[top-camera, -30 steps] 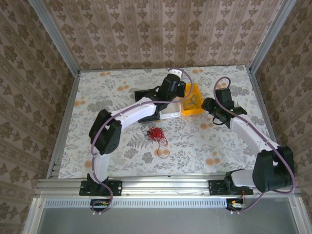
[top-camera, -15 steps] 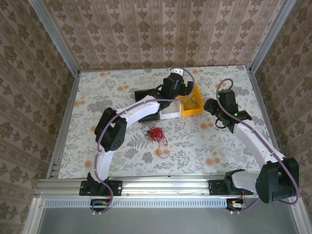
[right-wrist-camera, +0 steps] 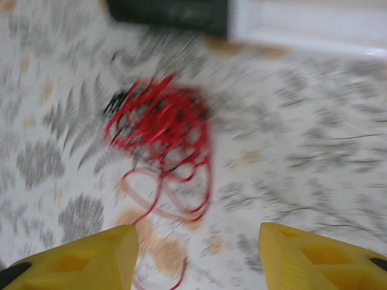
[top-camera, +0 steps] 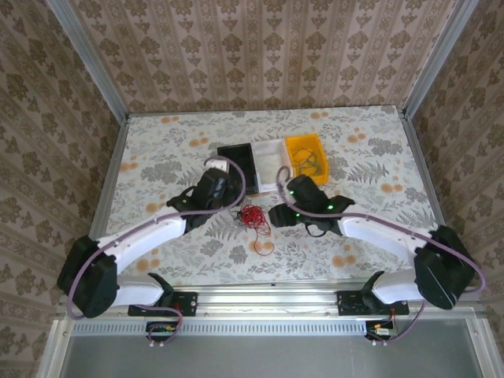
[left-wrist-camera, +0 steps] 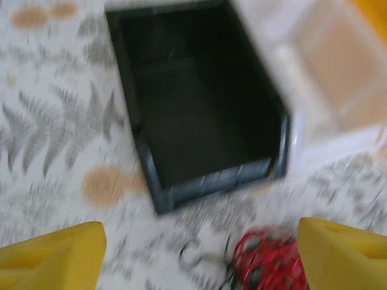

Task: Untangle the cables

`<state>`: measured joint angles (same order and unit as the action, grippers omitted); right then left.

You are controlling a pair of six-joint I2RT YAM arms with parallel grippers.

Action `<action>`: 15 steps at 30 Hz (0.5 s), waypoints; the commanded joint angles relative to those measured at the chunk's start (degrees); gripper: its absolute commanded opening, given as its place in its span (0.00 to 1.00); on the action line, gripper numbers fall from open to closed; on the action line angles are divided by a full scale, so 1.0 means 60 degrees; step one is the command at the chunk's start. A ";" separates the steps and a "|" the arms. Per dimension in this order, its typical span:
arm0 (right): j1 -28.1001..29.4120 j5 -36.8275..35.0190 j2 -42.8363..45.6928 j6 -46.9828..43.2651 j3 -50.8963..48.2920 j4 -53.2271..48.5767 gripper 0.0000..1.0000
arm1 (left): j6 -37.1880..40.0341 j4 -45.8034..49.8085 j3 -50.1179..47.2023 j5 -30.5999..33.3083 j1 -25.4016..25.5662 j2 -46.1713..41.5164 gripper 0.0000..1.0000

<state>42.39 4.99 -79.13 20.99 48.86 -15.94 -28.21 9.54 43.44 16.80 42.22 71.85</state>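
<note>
On the near side of the black bin [top-camera: 239,167], a little to its left, the left gripper [left-wrist-camera: 199,234] hangs over the patterned table [top-camera: 157,157], its yellow fingers [left-wrist-camera: 54,254] spread wide with nothing between them. The right gripper [right-wrist-camera: 198,232] is also nearer than the black bin but off to its right, tilted downward. Its jaws stand apart and grasp nothing. Between the two grippers, just short of the black bin's near right corner, lies the red cable [top-camera: 252,217]. It is a tight bundle with one loose loop trailing nearer and a dark strand [right-wrist-camera: 121,101] caught at its edge (both wrist views are blurred, so how the two interlace cannot be told). The white bin [top-camera: 270,161] stands touching the black bin's right wall. One place further right, the yellow bin [top-camera: 293,146] holds a thin dark cable [top-camera: 311,164] in loose loops.
</note>
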 commanded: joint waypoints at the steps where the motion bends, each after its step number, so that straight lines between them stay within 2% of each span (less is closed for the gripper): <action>1: 0.0768 0.0678 -0.1117 -0.1482 0.0943 -0.0576 0.55 | -0.0089 0.0310 -0.0753 -0.0831 -0.0275 -0.0736 0.79; 5: 0.1158 0.1137 -0.2416 -0.1878 0.1699 -0.1015 0.53 | 0.0096 0.0342 -0.1097 -0.1206 -0.0495 -0.0873 0.79; 10: 0.1184 0.0633 -0.3132 -0.1899 0.2104 -0.0950 0.49 | 0.0101 0.0061 -0.1320 -0.1289 -0.0619 -0.0811 0.78; 15: 0.1153 0.0423 -0.3642 -0.1859 0.2336 -0.0715 0.43 | 0.0272 -0.0149 -0.1250 -0.1846 -0.0581 -0.0447 0.76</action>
<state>49.43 9.17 -99.42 10.74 60.86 -19.70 -28.16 9.93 36.16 8.67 38.89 68.20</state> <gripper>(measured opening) 0.438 0.768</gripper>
